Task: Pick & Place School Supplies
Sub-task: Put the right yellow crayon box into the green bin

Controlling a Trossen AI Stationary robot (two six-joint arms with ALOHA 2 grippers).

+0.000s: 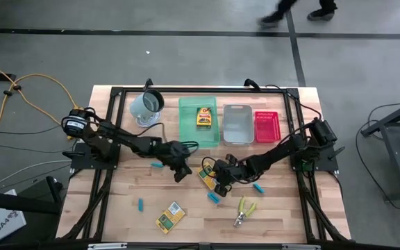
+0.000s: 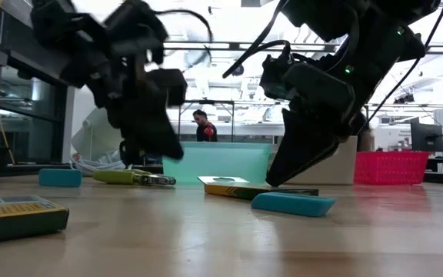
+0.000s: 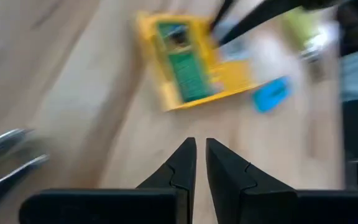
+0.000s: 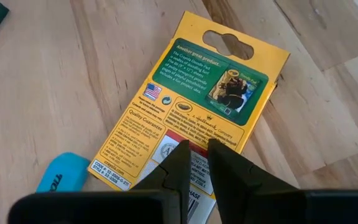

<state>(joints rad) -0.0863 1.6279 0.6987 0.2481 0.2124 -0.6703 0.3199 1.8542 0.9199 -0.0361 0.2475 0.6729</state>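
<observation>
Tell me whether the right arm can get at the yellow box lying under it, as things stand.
Probably yes. The right gripper is already down at one end of the yellow box, fingers nearly together. The box lies flat on the bare table; only a blue piece sits beside one corner, and the left gripper is off to the side.

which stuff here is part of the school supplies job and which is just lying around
Job:
- yellow boxes
- blue pieces

Lying about:
- plier tool
- metal mug
- green tray
- grey tray
- red tray
</observation>
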